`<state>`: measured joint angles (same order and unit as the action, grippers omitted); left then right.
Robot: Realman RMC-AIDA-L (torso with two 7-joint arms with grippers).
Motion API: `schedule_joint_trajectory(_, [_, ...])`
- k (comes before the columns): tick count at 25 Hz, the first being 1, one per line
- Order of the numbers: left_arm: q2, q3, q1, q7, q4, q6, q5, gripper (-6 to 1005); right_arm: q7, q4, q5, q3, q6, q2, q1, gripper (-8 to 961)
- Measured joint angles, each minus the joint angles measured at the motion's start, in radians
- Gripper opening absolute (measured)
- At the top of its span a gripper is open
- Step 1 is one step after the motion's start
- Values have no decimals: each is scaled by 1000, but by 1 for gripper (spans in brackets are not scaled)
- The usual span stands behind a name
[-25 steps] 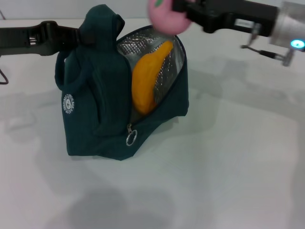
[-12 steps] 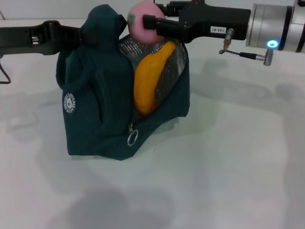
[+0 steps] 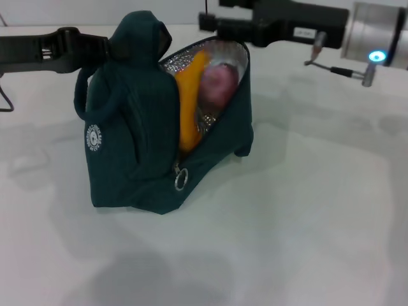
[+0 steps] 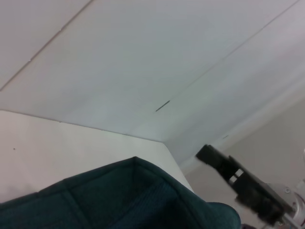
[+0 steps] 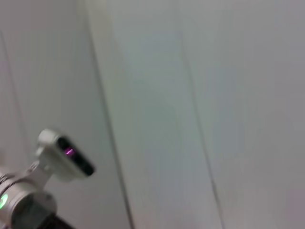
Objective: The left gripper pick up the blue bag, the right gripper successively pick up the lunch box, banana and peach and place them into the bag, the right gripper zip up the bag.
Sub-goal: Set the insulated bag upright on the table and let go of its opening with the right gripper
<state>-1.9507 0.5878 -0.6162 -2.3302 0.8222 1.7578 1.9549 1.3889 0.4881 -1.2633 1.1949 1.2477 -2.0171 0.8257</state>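
**Right hand above the bag mouth, peach inside**

The right hand (image 3: pixel 210 24) hangs just above the far rim of the blue bag (image 3: pixel 137 150), reaching in from the right side of the head view. It holds nothing; its dark fingers stand well apart, though whether they are still opening cannot be told from here. Its silver wrist section carries a small blue light.

The left hand (image 3: pixel 105 48) comes in from the left and is closed on the blue bag at its bunched top fabric, beside one padded loop handle (image 3: pixel 81 95). In the left wrist view the teal fabric fills the lower part of the picture, and the right arm shows farther off as a dark shape.

The blue bag stands upright on the white worktop (image 3: pixel 306 210), its mouth open toward the right, silver foil lining (image 3: pixel 237 58) showing along the rim. The banana (image 3: pixel 188 105) stands on end inside, leaning against the left side of the opening. The peach (image 3: pixel 218 84) lies inside too, just beside the banana and touching it, below the right hand and apart from it. The lunch box cannot be seen. The ring zip pull (image 3: pixel 181 180) hangs at the low front end of the zip, and the white round logo (image 3: pixel 94 138) faces the camera on the bag's left side.

The right wrist view shows only pale wall and a grey device with a small light.
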Motion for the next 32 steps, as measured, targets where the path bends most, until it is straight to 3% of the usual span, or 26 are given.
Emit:
schedule_joint_trajectory(4, [3,-4,5,0,0,0,-1,40,121,103,33,-1,-19,4,-125,771])
schedule_joint_trajectory(6, [2,-3,4,0,0,0,0,40,242,140,34,-2,-41,7,-204,769])
schedule_joint_trajectory(9, [0,1,2,-1,0,0,1,40,336,125,29,1,-54,11,-231,767])
schedule_joint_trajectory(13, [-3,2,-11,-2,-11,0,4,40,406,23,26,6,-60,12,-203,763])
schedule_joint_trajectory(20, [-6,3,-16,-1,-15,0,5,40,441,-129,8,21,-100,7,-74,757])
schedule_joint_trajectory(28, [-7,4,-19,2,-15,0,6,40,487,-104,-99,75,-167,2,-54,750])
schedule_joint_trajectory(32, [-7,4,-21,3,-17,0,8,41,459,-45,-100,76,-155,-6,-87,609])
